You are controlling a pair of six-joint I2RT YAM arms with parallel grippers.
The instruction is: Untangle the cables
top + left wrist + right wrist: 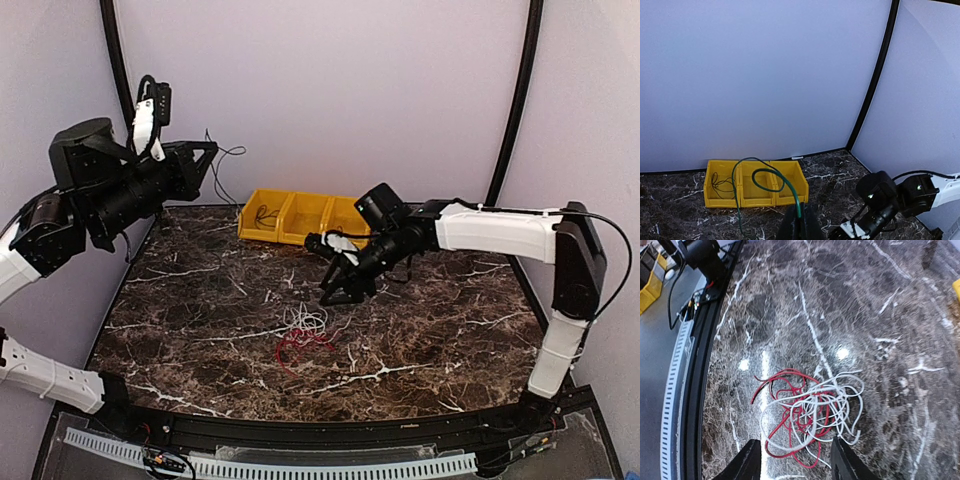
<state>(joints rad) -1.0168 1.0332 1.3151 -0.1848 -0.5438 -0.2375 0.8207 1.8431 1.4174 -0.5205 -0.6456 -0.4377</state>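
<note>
A tangle of red and white cables (305, 330) lies on the marble table near its middle; in the right wrist view the red and white loops (810, 412) are knotted through each other. My right gripper (335, 290) hovers just behind the tangle, open (795, 452), its fingers (749, 460) well above the table and clear of the pile. My left gripper (205, 155) is raised high at the back left, shut (800, 222) on a dark green cable (771, 172) that curls up in a loop and hangs down to the left.
A yellow three-compartment bin (300, 215) stands at the back of the table; its left compartment (722, 200) holds a thin black wire (719, 182). Purple walls close in the back and sides. A slotted white strip (300, 465) runs along the front edge.
</note>
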